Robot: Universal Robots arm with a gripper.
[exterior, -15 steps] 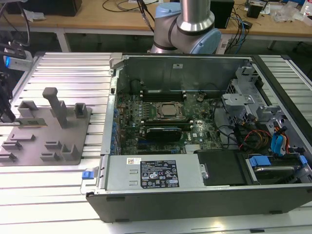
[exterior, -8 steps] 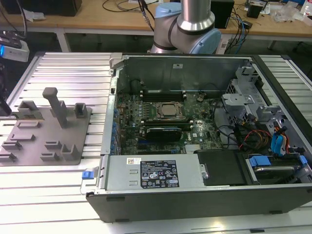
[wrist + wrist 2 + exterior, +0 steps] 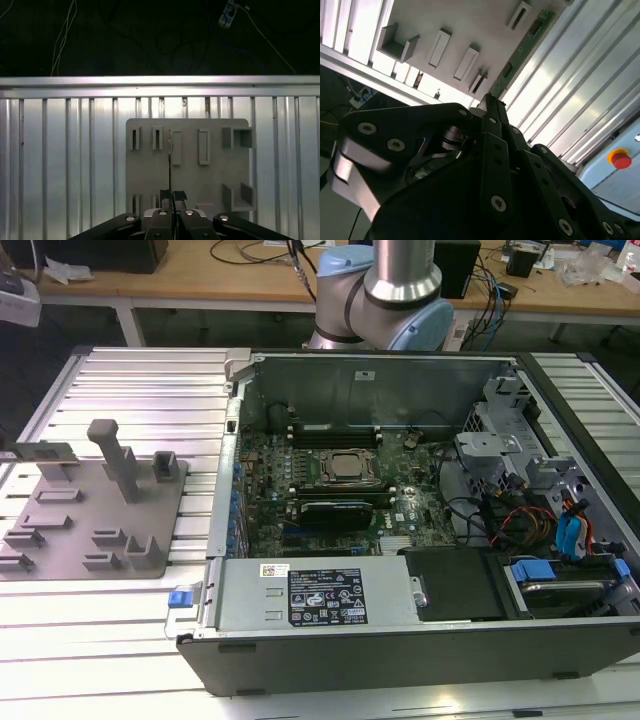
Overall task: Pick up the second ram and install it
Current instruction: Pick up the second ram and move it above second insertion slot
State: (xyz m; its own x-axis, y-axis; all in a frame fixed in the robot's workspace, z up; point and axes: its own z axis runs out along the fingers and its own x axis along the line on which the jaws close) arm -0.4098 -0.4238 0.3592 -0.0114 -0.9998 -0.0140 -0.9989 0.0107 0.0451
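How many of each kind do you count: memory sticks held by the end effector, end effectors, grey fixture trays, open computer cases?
second ram: 1
end effector: 1
grey fixture tray: 1
computer case: 1
Total: 4

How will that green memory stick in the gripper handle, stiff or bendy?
The second ram looks stiff yet fragile, probably light: a thin bare board in the second wrist view. Pinched at one end by the gripper, it may pivot.
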